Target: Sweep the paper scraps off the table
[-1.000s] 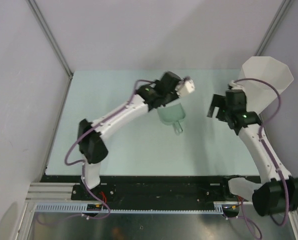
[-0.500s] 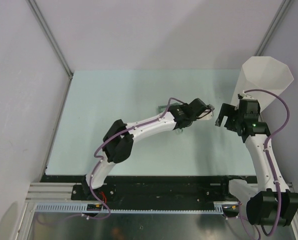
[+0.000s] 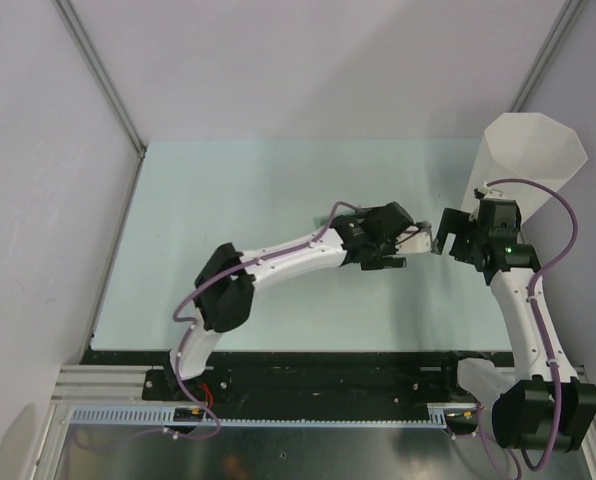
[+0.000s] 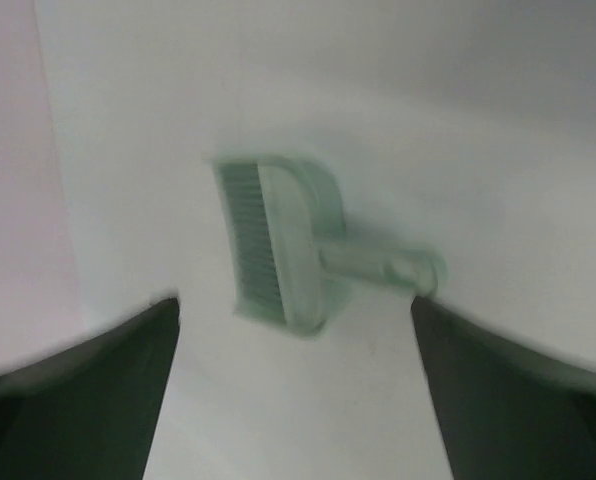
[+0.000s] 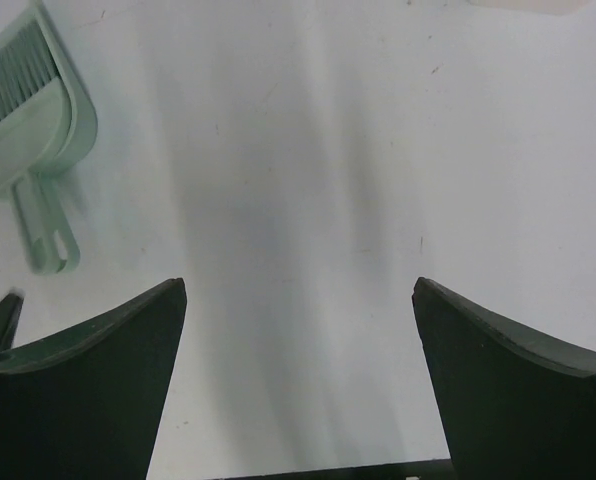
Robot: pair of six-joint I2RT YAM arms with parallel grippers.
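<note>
We find no paper scraps on the table (image 3: 228, 200) in any view; whether some lie hidden under the left arm we cannot tell. The green dustpan (image 4: 288, 245) lies flat on it, below the left claw (image 4: 293, 308), which is spread wide and grasps nothing. The right claw (image 5: 298, 285) is likewise released, near the white bin (image 3: 533, 150). Our worry is that the two claws hang close together, so a careless reach for the handle could knock them together or shove the dustpan aside.
</note>
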